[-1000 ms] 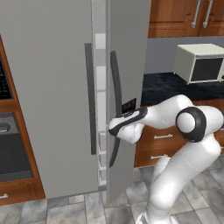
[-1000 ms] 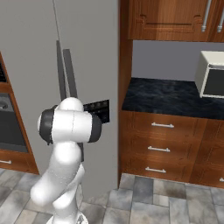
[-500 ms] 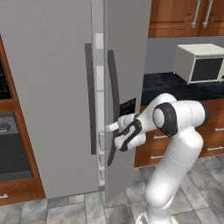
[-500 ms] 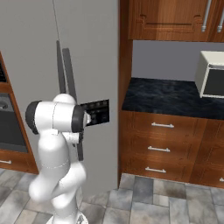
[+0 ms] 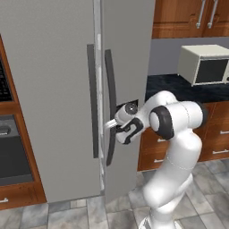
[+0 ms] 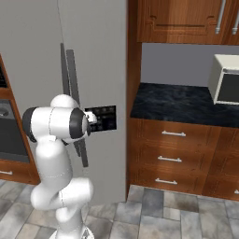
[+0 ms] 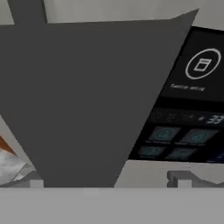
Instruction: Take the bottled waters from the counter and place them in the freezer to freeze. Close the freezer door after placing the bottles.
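Observation:
The grey freezer stands with its freezer door on the right and the matching left door beside it. Each door carries a long dark vertical handle at the middle. My gripper is open at mid-height against the right door's handle. That handle lies close between my fingertips in the hand view. A black display panel sits just right of it. The black counter runs to the right. The bottled waters are out of view.
A cream microwave stands on the counter. Brown drawers sit under the counter and wooden cabinets hang above. A built-in oven is left of the fridge. The floor is grey tile.
The arm has folded in closer to the fridge, with the elbow swinging towards the doors. The hand has stayed at the handle and the gripper has stayed open.

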Available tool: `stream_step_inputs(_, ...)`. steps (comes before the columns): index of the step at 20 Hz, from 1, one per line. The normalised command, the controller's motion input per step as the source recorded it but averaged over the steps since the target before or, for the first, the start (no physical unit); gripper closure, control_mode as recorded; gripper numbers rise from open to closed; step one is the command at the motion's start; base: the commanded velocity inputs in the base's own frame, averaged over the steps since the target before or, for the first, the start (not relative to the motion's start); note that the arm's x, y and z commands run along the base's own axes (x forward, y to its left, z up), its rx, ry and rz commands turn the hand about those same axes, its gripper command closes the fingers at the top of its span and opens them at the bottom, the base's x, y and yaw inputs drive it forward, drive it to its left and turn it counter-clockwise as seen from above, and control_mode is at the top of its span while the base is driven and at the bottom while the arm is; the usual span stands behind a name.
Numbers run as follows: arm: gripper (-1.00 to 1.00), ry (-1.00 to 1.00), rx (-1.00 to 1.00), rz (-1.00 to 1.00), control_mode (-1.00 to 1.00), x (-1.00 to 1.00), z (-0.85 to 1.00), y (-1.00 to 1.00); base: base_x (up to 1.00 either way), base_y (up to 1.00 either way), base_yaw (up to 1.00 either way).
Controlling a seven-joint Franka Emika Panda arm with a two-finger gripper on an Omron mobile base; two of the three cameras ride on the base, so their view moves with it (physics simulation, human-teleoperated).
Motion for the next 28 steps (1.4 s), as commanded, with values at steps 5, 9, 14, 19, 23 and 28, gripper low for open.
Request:
stream_step_inputs(5,-1.00,0.07,-0.12,-0.19,-1.00,0.25,0.09,0.26,0.00,0.00,0.00)
stream_step_inputs(9,-1.00,0.00,0.00,-0.11,-1.00,0.11,0.05,0.01,0.00,0.00,0.00)
stream_step_inputs(14,-1.00,0.00,0.00,-0.02,-1.00,0.19,0.00,0.00,0.00,0.00,0.00)
stream_step_inputs(19,-1.00,0.01,0.00,-0.05,-1.00,0.51,0.00,0.00,0.00,0.00,0.00)
stream_step_inputs(23,-1.00,0.01,0.00,-0.01,-1.00,0.46,0.00,0.00,0.00,0.00,0.00)
stream_step_inputs(28,-1.00,0.00,0.00,-0.01,-1.00,0.47,0.00,0.00,0.00,0.00,0.00)
